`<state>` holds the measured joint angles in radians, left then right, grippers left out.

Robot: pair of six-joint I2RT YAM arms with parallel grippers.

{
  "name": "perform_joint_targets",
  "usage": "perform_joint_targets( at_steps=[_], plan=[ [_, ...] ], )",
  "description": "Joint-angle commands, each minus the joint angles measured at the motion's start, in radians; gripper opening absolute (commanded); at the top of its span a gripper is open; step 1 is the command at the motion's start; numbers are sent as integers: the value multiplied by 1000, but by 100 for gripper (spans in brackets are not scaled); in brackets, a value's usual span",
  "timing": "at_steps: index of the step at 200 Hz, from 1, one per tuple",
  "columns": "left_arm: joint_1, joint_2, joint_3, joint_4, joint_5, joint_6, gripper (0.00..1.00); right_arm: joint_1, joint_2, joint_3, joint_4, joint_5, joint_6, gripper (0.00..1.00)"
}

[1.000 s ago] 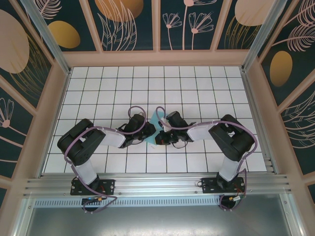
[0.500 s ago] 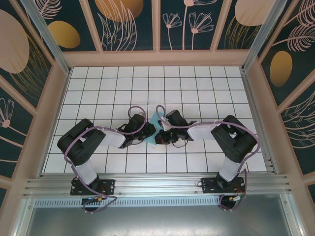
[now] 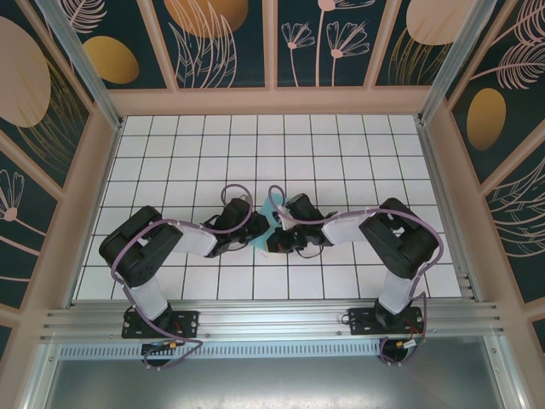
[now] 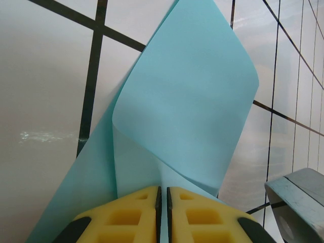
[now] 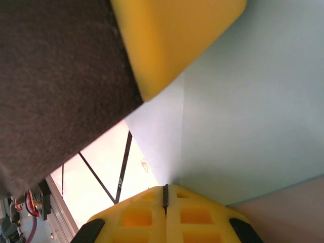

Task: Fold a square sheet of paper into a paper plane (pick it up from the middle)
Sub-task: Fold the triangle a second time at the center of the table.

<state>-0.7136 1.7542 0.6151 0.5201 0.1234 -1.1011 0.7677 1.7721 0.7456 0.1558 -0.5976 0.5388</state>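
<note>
The square sheet of paper (image 3: 273, 208), light blue, lies on the table in the middle, between both grippers. In the left wrist view the paper (image 4: 192, 101) curls over itself in a soft fold, and my left gripper (image 4: 163, 196) is shut on its lower part, the yellow fingers (image 4: 126, 215) almost touching. My right gripper (image 5: 165, 195) is shut where a crease of the paper (image 5: 243, 111) runs into its jaws. From above, the left gripper (image 3: 255, 232) and right gripper (image 3: 274, 235) nearly meet tip to tip.
A yellow finger (image 5: 172, 40) and the dark body (image 5: 50, 76) of the left gripper hang close over the right wrist camera. The white grid table (image 3: 341, 153) stretches behind the arms, walled by patterned panels (image 3: 221, 43). A metal rail (image 3: 272, 319) runs along the near edge.
The right arm has edged slightly left, closer to the left gripper. The paper stays pinched by both grippers.
</note>
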Motion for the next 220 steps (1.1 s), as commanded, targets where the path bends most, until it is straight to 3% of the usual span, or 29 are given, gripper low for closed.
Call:
perform_joint_targets(
  at_steps=[1, 75, 160, 220],
  plan=[
    [-3, 30, -29, -131, -28, 1, 16, 15, -30, -53, -105, 34, 13, 2],
    [-2, 17, -28, -127, -23, 7, 16, -8, -224, 6, -119, 59, 13, 5],
    [-3, 16, -23, -121, -17, 7, 16, -7, -40, 69, -38, 49, 26, 5],
    [-3, -2, -31, -104, -6, 12, 17, -17, 4, 52, -108, 121, 5, 5]
  ],
)
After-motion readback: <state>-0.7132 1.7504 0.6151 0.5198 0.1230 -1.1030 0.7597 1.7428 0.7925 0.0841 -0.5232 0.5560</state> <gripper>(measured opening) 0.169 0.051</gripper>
